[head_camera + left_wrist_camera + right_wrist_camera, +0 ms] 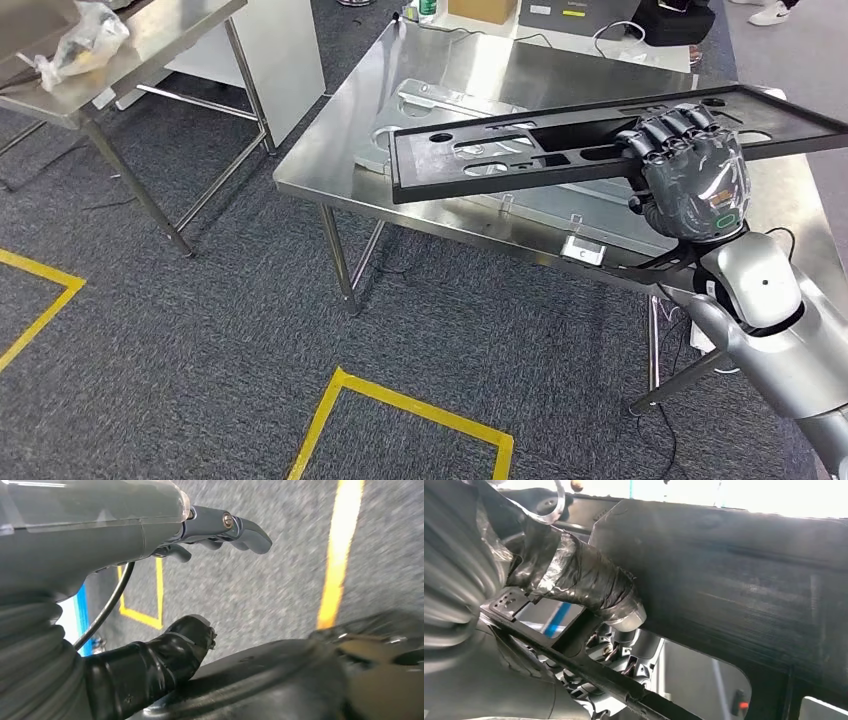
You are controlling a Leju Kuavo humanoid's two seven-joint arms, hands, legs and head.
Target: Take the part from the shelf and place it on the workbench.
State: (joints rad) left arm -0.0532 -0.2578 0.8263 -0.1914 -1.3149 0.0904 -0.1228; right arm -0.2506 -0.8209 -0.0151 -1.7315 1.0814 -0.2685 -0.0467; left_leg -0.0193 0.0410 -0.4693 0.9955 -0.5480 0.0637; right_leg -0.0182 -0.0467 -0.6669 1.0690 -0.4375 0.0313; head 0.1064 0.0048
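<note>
The part [520, 150] is a long flat black panel with several cutouts. My right hand [690, 175] grips it near its right end and holds it level just above the steel workbench [340, 170]. In the right wrist view the taped thumb [584, 587] presses against the panel's dark underside [734, 580]. My left hand [125, 540] hangs over the grey carpet with fingers [240, 530] and thumb [175, 645] apart and nothing between them.
A silver metal plate [430, 100] lies on the workbench under the panel. A cardboard box [482, 10] and cables sit at the far end. A second steel table [160, 40] with a plastic bag [85, 40] stands at the left. Yellow tape [400, 405] marks the carpet.
</note>
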